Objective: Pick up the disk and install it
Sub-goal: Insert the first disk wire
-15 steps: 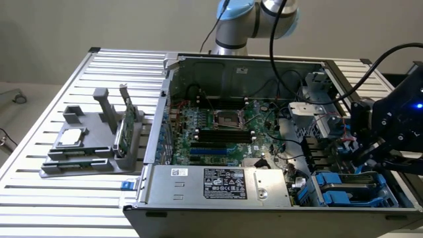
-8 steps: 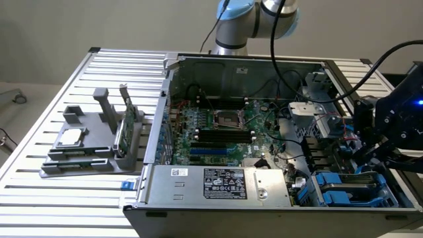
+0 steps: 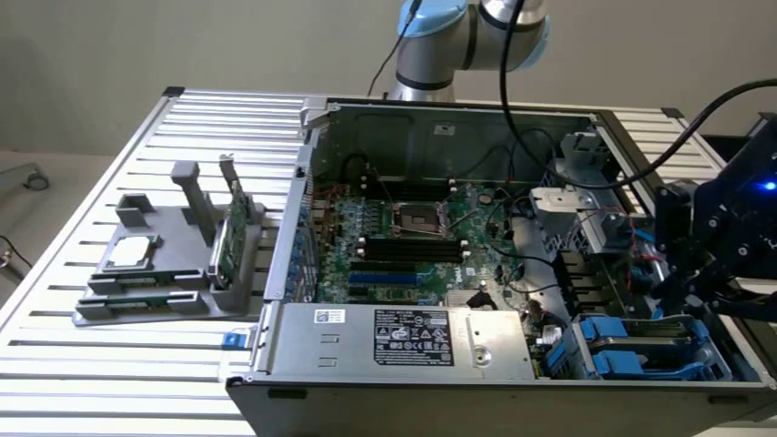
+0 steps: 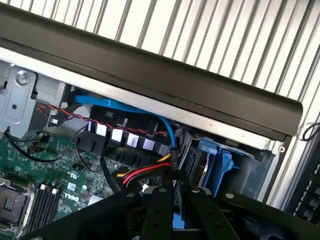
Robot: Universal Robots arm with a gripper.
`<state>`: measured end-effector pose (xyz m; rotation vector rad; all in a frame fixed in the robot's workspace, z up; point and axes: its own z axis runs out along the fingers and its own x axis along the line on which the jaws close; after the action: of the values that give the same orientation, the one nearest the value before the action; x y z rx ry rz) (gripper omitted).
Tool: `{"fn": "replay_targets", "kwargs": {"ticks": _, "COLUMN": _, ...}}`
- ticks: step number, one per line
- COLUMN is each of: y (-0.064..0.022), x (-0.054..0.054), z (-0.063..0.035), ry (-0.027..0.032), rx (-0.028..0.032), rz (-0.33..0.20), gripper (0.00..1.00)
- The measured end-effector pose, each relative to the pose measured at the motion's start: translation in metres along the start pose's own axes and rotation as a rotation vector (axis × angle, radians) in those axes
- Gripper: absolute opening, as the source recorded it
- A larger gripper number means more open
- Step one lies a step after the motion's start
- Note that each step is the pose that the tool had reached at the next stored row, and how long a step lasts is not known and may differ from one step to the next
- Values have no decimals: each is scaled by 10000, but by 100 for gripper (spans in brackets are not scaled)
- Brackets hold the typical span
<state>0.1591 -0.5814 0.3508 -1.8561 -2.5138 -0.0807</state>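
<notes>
I count two fingers (image 4: pixel 157 212) of mine, drawn close with one thin slit between them. A sliver of blue shows in that slit, and whether they pinch anything I cannot tell. They point into a corner of one open computer case (image 3: pixel 286 273), which lies on one slatted metal tabletop (image 3: pixel 73 364). Just beyond my fingertips the disk (image 4: pixel 212 157), grey metal clipped in its blue frame, stands in the drive bay at that corner, beside the case wall. In the exterior view I count two blue frames (image 3: pixel 607 339) side by side in that bay, at the near corner on the exterior view's right. My black wrist head (image 3: pixel 716 255) hangs just above them, and my one arm (image 3: pixel 468 36) rises behind the case.

Near my fingers run one flat blue cable (image 4: pixel 125 107), one twisted red-and-black pair (image 4: pixel 100 119) and one bundle of yellow, red and black wires (image 4: pixel 142 172) that reaches toward the slit. Inside the case lie one green motherboard (image 3: pixel 479 259) with one square processor socket (image 3: pixel 413 217), and one silver power supply (image 3: pixel 401 341) bearing two labels. Well apart, on the exterior view's left, one grey holder (image 3: pixel 164 305) sits on the tabletop. It carries one small square silver chip (image 3: pixel 130 253) and one thin green card (image 3: pixel 237 238) standing on edge.
</notes>
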Motion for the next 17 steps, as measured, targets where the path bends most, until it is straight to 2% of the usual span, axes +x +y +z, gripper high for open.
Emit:
{"fn": "replay_targets", "kwargs": {"ticks": 2, "y": 0, "x": -1, "z": 3, "ry": -58, "rx": -4, "rz": 261, "gripper": 16}}
{"fn": "replay_targets", "kwargs": {"ticks": 12, "y": 0, "x": 0, "z": 8, "ry": -254, "rx": -13, "rz": 1559, "gripper": 16}}
{"fn": "replay_targets", "kwargs": {"ticks": 14, "y": -1, "x": -1, "z": 9, "ry": -319, "rx": -7, "rz": 1785, "gripper": 16}}
{"fn": "replay_targets", "kwargs": {"ticks": 17, "y": -1, "x": -1, "z": 11, "ry": -451, "rx": 10, "rz": 2048, "gripper": 16}}
